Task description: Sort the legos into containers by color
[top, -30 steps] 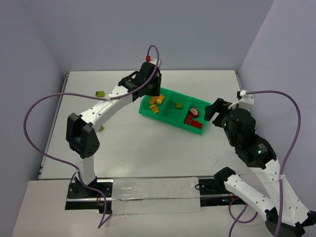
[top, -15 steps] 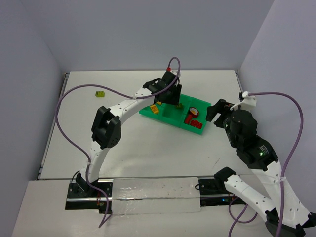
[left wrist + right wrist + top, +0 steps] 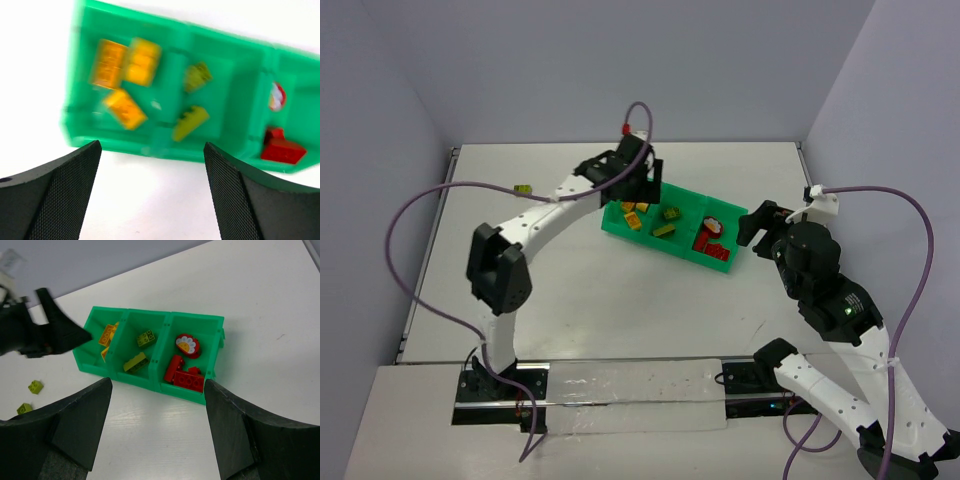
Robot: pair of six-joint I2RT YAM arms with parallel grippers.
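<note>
White table [image 3: 620, 300], pale lavender walls [image 3: 620, 60]

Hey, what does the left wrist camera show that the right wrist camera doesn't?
Only the left wrist view: three yellow bricks in full in the end compartment of the tray; the other view shows them partly hidden. Only the right wrist view: two loose green bricks on the table beyond the tray's yellow end, and the left gripper seen from outside. Both: the tray, two green bricks in the middle compartment, red pieces in the third.
</note>
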